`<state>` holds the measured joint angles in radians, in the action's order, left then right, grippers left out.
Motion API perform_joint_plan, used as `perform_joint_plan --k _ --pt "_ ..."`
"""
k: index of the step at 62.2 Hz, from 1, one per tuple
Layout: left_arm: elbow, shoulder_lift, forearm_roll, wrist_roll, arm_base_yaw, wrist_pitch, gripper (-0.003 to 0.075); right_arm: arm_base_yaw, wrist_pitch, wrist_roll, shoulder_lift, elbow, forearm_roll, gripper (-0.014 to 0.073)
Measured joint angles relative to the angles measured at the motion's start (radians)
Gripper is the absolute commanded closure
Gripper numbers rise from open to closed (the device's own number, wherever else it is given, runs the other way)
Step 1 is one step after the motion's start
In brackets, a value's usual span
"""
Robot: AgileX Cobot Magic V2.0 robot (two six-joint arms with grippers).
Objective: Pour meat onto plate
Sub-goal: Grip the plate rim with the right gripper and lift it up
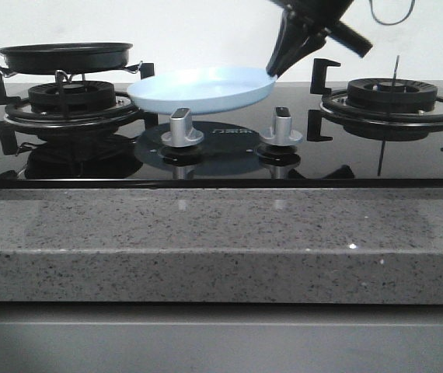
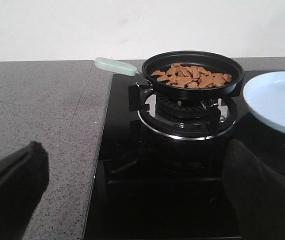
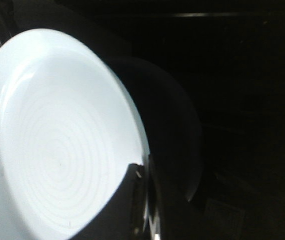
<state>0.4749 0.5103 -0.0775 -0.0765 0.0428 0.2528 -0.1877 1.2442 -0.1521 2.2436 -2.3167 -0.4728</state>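
The pale-blue plate [image 1: 202,88] hangs slightly tilted over the middle of the hob, above the knobs. My right gripper [image 1: 277,68] is shut on its right rim; the right wrist view shows the plate [image 3: 57,135] with my right gripper [image 3: 145,200] clamped across its edge. The meat [image 2: 191,76] lies in a heap of small brown pieces inside the black frying pan [image 2: 197,94], which sits on the left burner with its pale-green handle [image 2: 115,66] pointing away from the plate [image 2: 277,100]. My left gripper [image 2: 137,195] is open and empty, well short of the pan.
Two silver knobs [image 1: 183,128] [image 1: 281,126] stand on the black glass under the plate. The right burner [image 1: 392,97] carries nothing. The pan [image 1: 66,56] tops the left burner grate [image 1: 70,97]. A grey granite counter [image 1: 221,241] borders the hob at front and left.
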Motion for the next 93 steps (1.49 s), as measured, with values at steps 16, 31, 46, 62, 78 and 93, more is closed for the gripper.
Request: perform_joint_plan --k 16,31,46,62,78,93 --pt "0.000 0.000 0.000 0.000 0.000 0.000 0.0031 0.003 0.004 0.000 -0.053 0.000 0.014 0.0645" --pt "0.000 0.000 0.000 0.000 0.000 0.000 0.0031 0.003 0.006 0.000 -0.139 0.066 0.014 0.0645" --pt "0.000 0.000 0.000 0.000 0.000 0.000 0.0031 0.003 0.006 0.039 -0.280 0.270 0.021 0.0645" --pt "0.000 0.000 0.000 0.000 0.000 0.000 0.0031 0.003 0.006 0.106 -0.455 0.506 0.050 0.0645" --pt "0.000 0.000 0.000 0.000 0.000 0.000 0.0031 -0.010 -0.113 0.180 -0.588 0.781 0.040 0.0645" --pt "0.000 0.000 0.000 0.000 0.000 0.000 0.0031 -0.013 -0.294 0.321 -0.631 0.934 -0.111 0.0645"
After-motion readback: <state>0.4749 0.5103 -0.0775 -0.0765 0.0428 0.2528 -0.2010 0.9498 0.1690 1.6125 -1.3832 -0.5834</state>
